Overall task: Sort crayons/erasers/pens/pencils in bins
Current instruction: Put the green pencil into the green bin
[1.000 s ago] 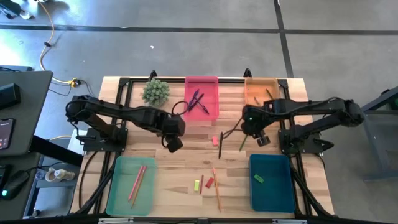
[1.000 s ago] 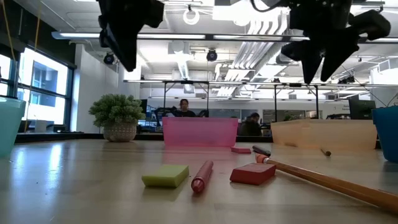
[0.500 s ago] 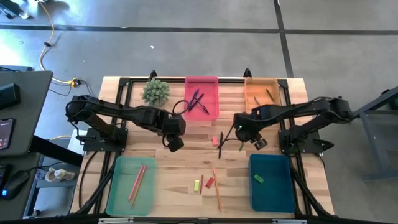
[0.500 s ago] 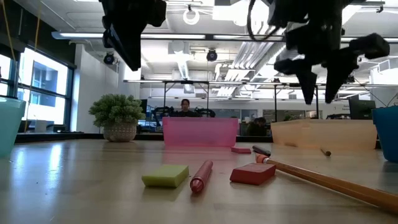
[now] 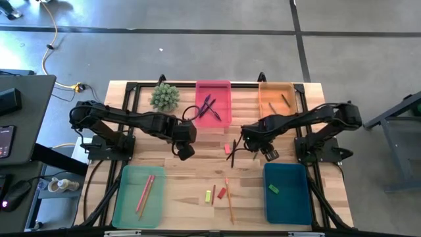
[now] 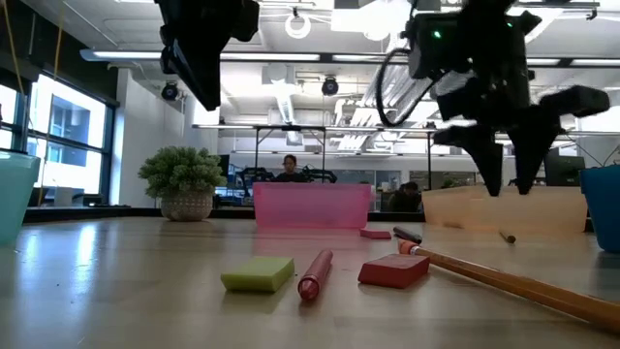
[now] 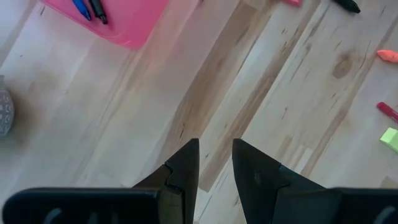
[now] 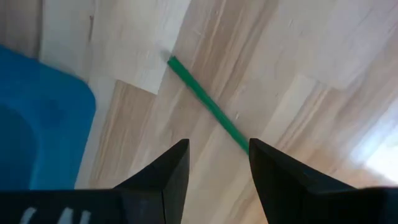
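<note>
A: What do we see on the table (image 5: 177, 191) from above?

B: We see four bins. The pink bin (image 5: 213, 104) at upper centre holds the purple and blue pens (image 5: 209, 106). The orange bin (image 5: 275, 99) at upper right holds a dark stick. The pale green bin (image 5: 139, 195) at lower left holds two pencils (image 5: 144, 193). The dark blue bin (image 5: 287, 193) at lower right holds a green eraser (image 5: 273, 189).

A: And what lies loose?

B: Near lower centre we find a yellow-green eraser (image 5: 208, 195), a red eraser (image 5: 222, 193) and an orange pencil (image 5: 228, 200). Another pink eraser (image 5: 227, 148) lies at centre, just left of a dark stick (image 5: 233, 153).

A: Where are the grippers?

B: The right gripper (image 5: 258, 150) hangs right of centre, above the table. Its fingers (image 8: 163, 177) stand apart and empty, with a green crayon (image 8: 206, 104) on the wood beneath them, beside the blue bin. The left gripper (image 5: 183, 153) hangs left of centre, its fingers (image 7: 184, 168) parted by a narrow gap, holding nothing.
</note>
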`<state>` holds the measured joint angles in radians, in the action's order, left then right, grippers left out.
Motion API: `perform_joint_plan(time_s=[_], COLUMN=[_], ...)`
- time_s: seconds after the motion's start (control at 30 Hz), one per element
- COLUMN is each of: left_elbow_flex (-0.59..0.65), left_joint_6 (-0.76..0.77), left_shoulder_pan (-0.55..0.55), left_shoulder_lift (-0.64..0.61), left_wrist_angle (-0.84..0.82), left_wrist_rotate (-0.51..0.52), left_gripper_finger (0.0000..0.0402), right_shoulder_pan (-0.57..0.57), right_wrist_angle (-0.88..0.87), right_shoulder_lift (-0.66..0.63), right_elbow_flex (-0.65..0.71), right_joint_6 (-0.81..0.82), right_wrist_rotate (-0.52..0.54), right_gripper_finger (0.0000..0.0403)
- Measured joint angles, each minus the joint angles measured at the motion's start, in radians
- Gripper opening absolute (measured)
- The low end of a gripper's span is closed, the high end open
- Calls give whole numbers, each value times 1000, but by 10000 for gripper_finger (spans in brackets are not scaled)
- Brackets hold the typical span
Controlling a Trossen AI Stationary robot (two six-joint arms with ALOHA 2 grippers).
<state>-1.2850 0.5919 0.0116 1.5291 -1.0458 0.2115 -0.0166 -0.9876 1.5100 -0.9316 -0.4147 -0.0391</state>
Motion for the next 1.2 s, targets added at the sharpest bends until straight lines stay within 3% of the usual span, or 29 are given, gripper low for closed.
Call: perform_joint_plan(time_s=[0.13, 0.27, 0.5, 0.7, 1.03, 1.2], left_elbow_flex=[0, 0, 0, 0, 0, 0], left_joint_6=[5, 8, 33, 33, 33, 31], left_shoulder_pan=[0, 5, 26, 36, 35, 35], left_shoulder_lift=[0, 0, 0, 0, 0, 0], left_wrist_angle=[0, 2, 3, 2, 2, 1], left_wrist_rotate=[10, 22, 24, 19, 16, 16], left_gripper_finger=[85, 85, 85, 85, 85, 85], right_shoulder_pan=[11, 32, 34, 17, 10, 10], right_wrist_angle=[10, 20, 142, 189, 320, 302], right_shoulder_lift=[-51, -133, -218, -171, -29, 15], right_elbow_flex=[130, 176, 194, 194, 194, 194], right_joint_6=[53, 72, -71, -217, -222, -217], right_wrist_rotate=[21, 82, 94, 84, 95, 95], right_gripper_finger=[156, 156, 156, 156, 156, 156])
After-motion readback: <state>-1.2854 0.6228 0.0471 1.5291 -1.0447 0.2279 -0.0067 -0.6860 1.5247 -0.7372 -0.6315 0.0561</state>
